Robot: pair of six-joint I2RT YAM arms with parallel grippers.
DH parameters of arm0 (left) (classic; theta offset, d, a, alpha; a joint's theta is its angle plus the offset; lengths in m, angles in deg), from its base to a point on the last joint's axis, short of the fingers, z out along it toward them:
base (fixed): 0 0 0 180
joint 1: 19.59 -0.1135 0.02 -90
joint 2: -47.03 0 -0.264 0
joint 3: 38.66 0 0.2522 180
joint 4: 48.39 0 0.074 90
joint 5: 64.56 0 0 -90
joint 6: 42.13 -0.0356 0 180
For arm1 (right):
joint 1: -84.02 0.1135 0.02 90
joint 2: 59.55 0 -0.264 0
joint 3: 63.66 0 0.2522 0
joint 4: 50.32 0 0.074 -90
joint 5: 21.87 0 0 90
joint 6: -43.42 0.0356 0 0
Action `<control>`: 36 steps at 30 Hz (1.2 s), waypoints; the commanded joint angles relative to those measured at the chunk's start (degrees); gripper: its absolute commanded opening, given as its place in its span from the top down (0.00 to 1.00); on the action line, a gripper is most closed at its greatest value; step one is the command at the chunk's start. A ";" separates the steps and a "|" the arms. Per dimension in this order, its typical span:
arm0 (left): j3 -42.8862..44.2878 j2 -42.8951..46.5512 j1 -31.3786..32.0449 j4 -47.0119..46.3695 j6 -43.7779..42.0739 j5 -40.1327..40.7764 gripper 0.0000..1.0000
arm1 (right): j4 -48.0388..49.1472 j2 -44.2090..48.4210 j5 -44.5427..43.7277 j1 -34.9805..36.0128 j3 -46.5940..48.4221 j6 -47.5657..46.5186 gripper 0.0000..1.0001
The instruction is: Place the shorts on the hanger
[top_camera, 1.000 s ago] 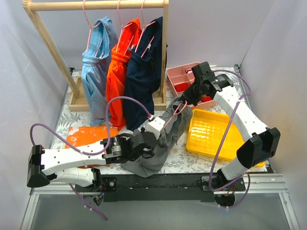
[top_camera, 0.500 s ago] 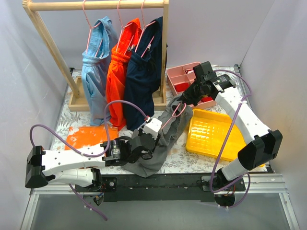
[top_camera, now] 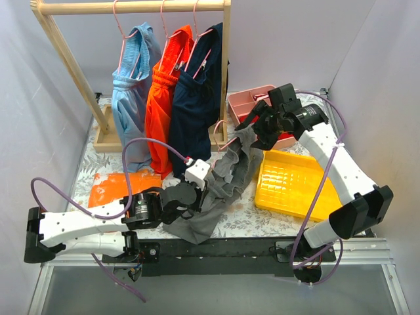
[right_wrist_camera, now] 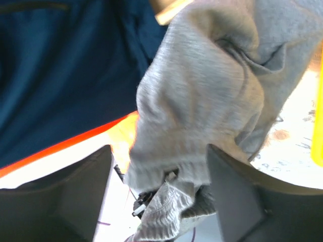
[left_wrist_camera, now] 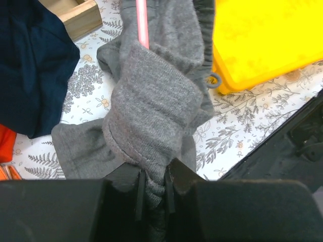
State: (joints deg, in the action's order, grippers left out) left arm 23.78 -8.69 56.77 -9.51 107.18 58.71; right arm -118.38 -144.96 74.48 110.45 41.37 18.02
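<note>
my left tool [left_wrist_camera: 154,189] is clenched on a bunched fold of the shorts [left_wrist_camera: 156,101]; the left wrist view shows grey fabric pinched in the narrow slot between its fingers. i judge the grip sits at the waistband so the cloth stays taut while the other end is worked along the wire. from above, the shorts [top_camera: 223,190] run as a crumpled band from the left tool [top_camera: 187,193], near the front of the worktop [top_camera: 262,220], up toward the right tool [top_camera: 252,131]. their lower part lies on the worktop, just beside the yellow tray [top_camera: 292,180].

the hanger [left_wrist_camera: 143,22] shows as a pink wire disappearing into the grey folds, so it seems to be partly threaded. its hook [top_camera: 219,133] pokes out at the raised end.

the right tool [right_wrist_camera: 159,201] has its fingers set wide with a wad of grey fabric between them. i cannot tell whether it is actually grasping the cloth or the wire. holding that end high would let the fabric slide down along the hanger.

the wooden rail [top_camera: 131,8] behind already carries three hung garments.
</note>
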 commanded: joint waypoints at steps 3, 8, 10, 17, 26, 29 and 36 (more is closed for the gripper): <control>3.08 5.44 -0.24 3.35 4.41 -2.07 1.00 | 6.57 4.71 0.86 0.28 0.41 -9.57 0.08; 7.99 8.79 -0.24 10.18 5.11 -3.83 1.00 | 10.70 7.27 -1.42 0.28 1.72 -16.68 0.05; 12.46 10.01 -0.24 12.31 4.94 -5.06 1.00 | 12.98 8.85 -4.23 0.28 1.90 -19.84 0.05; 29.06 12.40 -0.24 21.17 2.22 -8.22 1.00 | 21.06 11.75 -14.87 0.20 -1.51 -28.29 0.01; 43.50 10.64 -0.24 28.57 -2.35 -11.30 1.00 | 34.61 9.30 -9.52 -6.04 -6.45 -27.25 0.01; 47.63 10.99 -0.24 29.28 -4.19 -12.88 1.00 | 38.39 7.02 -8.29 -6.31 -6.54 -27.25 0.01; 55.99 10.02 -0.33 32.79 -6.40 -14.29 1.00 | 47.27 -1.33 -1.69 -5.08 -6.01 -26.54 0.01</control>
State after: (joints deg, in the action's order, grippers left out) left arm 75.48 1.32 56.66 24.94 103.92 45.73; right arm -79.58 -143.23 67.83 104.27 34.64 -8.21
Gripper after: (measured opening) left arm 0.098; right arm 0.984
